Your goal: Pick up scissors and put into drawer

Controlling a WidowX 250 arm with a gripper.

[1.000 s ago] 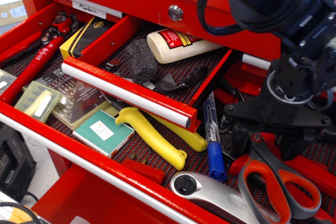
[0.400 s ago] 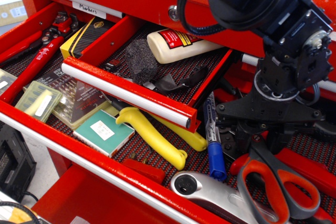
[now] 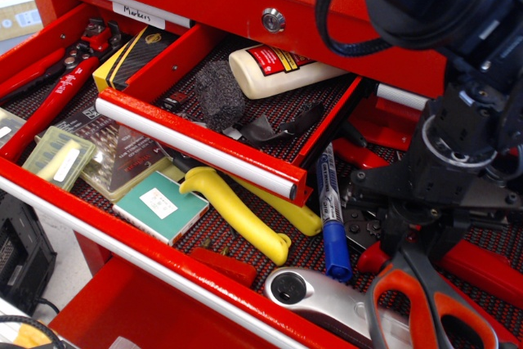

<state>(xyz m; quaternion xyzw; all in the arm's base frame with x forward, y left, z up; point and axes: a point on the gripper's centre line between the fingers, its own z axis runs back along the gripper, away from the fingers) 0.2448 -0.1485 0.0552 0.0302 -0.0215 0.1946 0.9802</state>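
Note:
The scissors (image 3: 394,287), with orange-red and grey loop handles, lie at the bottom right in the wide lower drawer; their blades are hidden under my gripper. My black gripper (image 3: 418,244) stands right over them, its fingers (image 3: 394,234) straddling the part just above the handles and appearing closed on it. The narrow red drawer (image 3: 196,141), with a round silver bar along its front and black mesh liner, is open at centre, to the left of the gripper.
The narrow drawer holds a white bottle (image 3: 282,69), a black block (image 3: 219,91) and a black strap. In the wide drawer are a yellow-handled tool (image 3: 237,214), a blue marker (image 3: 331,222), a silver tool (image 3: 327,300), a green box (image 3: 159,204) and red-handled pliers (image 3: 57,91).
My gripper swung left, then came back right and lower onto the scissors. The scissors' handles have shifted down and slightly left in the view.

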